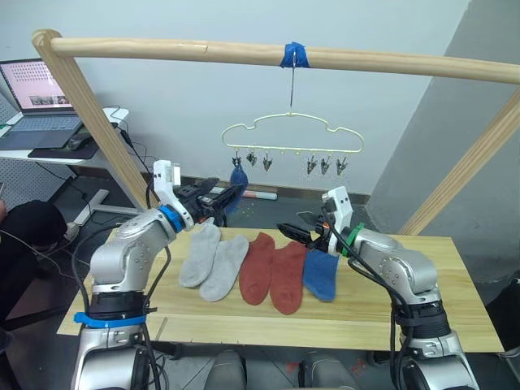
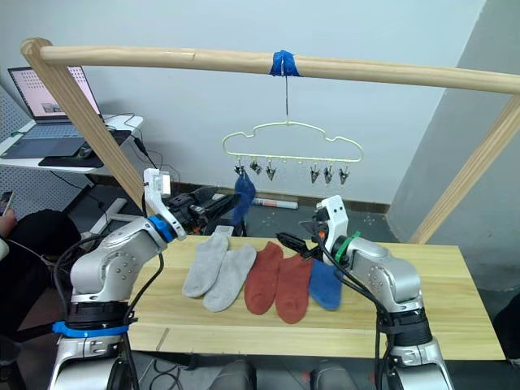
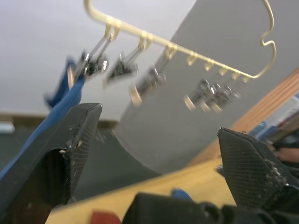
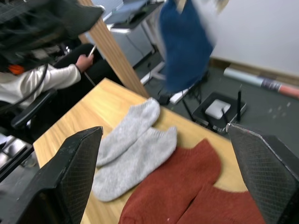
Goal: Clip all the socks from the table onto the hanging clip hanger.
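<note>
A cream clip hanger hangs by its hook from a wooden pole. One blue sock is clipped at the hanger's left end. Five socks lie in a row on the table: two light grey socks, two rust red socks and a blue sock. My left gripper is open, raised just beside the hanging blue sock and below the clips. My right gripper is open and empty, hovering above the red socks and the blue sock on the table.
The pole with blue tape rests on slanted wooden legs at both sides. A laptop sits on a side desk at far left. A person's sleeve and hand show beyond the table's left end.
</note>
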